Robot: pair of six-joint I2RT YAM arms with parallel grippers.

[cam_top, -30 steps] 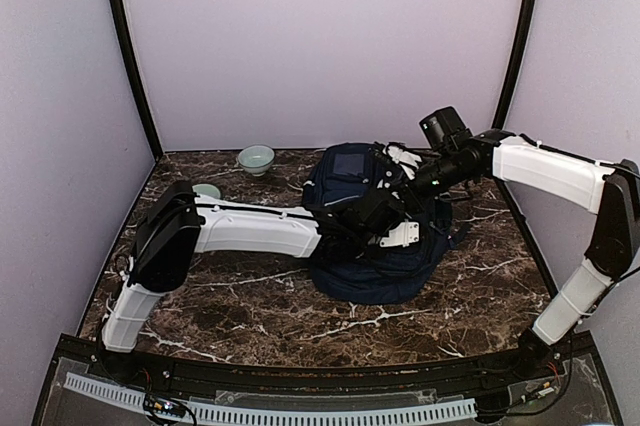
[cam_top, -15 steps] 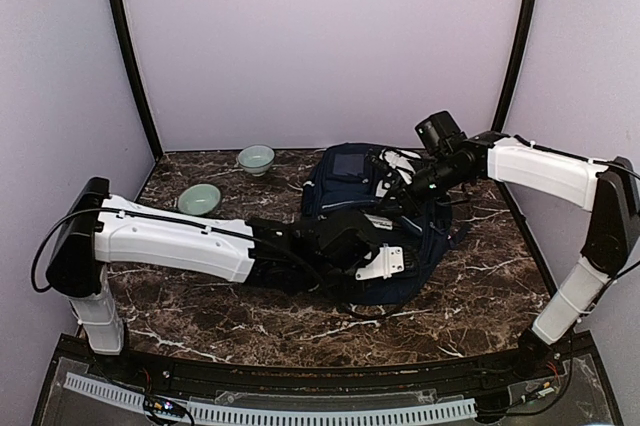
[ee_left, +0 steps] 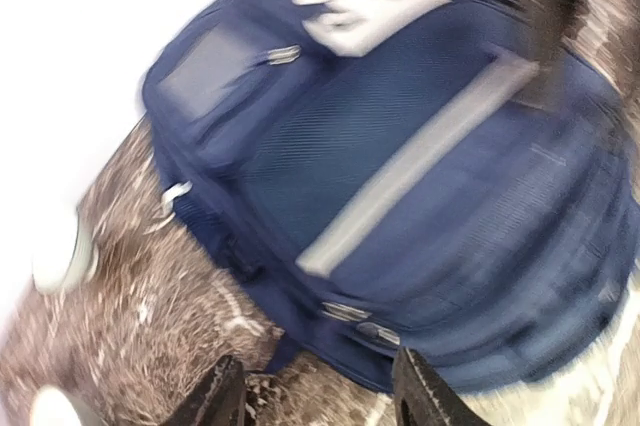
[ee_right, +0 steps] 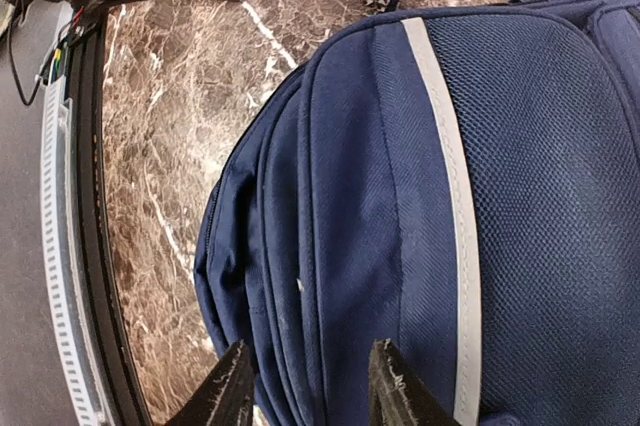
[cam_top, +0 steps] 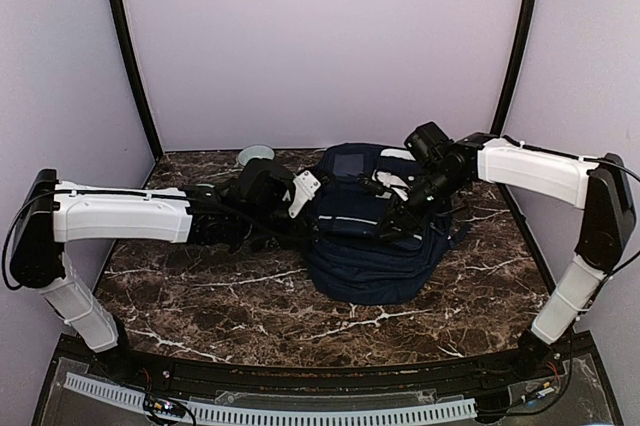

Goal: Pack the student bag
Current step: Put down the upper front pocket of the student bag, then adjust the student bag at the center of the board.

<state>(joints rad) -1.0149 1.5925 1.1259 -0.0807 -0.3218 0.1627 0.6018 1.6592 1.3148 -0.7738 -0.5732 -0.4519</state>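
Observation:
The student bag (cam_top: 368, 251) is a big navy backpack with white stripe trim, lying flat in the middle of the marble table. My left gripper (cam_top: 314, 208) is at the bag's left edge; in the blurred left wrist view its jaws (ee_left: 320, 398) stand open over bare marble, just short of the bag (ee_left: 420, 176). My right gripper (cam_top: 392, 226) hovers over the top of the bag. The right wrist view shows it (ee_right: 308, 392) open above the bag's (ee_right: 400, 196) zipped side seams, with nothing held.
A pale green bowl (cam_top: 256, 154) stands at the back left, partly behind my left arm, and shows as a white blur (ee_left: 60, 251) in the left wrist view. Black frame posts and lilac walls close in the table. A cable rail (ee_right: 60, 246) runs along the near edge.
My left arm has swung from the bag's front round to its left side, opening wider on the way. My right gripper has opened and dropped lower over the bag.

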